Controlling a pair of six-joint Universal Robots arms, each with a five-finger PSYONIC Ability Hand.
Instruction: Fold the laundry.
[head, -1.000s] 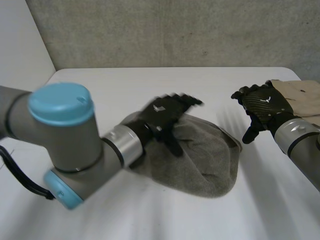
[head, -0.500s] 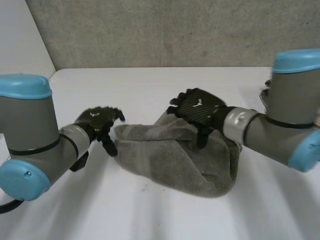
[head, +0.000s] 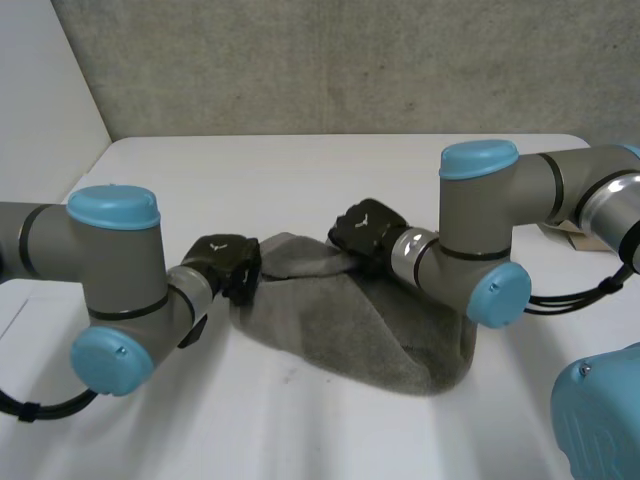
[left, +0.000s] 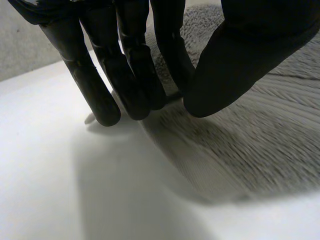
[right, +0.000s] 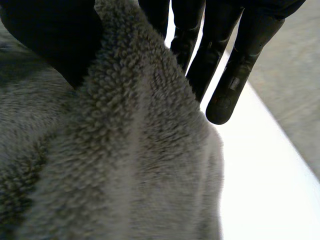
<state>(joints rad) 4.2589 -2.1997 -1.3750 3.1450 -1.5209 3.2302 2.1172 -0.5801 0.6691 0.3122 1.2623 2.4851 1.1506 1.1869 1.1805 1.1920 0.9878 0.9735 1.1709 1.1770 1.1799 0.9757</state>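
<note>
A grey terry towel (head: 370, 330) lies bunched on the white table (head: 300, 170). My left hand (head: 228, 262) is at the towel's left edge. In the left wrist view its fingers (left: 130, 60) reach down to the table at that edge, and the thumb closes onto the towel (left: 260, 140) against them. My right hand (head: 365, 232) sits at the towel's far edge near the middle. In the right wrist view a raised ridge of towel (right: 140, 165) is pinched between the thumb and the fingers (right: 225, 60).
A beige cloth (head: 562, 235) peeks out behind my right arm at the table's far right. My right arm's wrist joint (head: 480, 240) hangs over the towel's right side. A grey wall runs behind the table's far edge.
My left hand slid off the towel's top to its left edge and closed there. My right hand swung in from the far right to the towel's far edge and closed on it.
</note>
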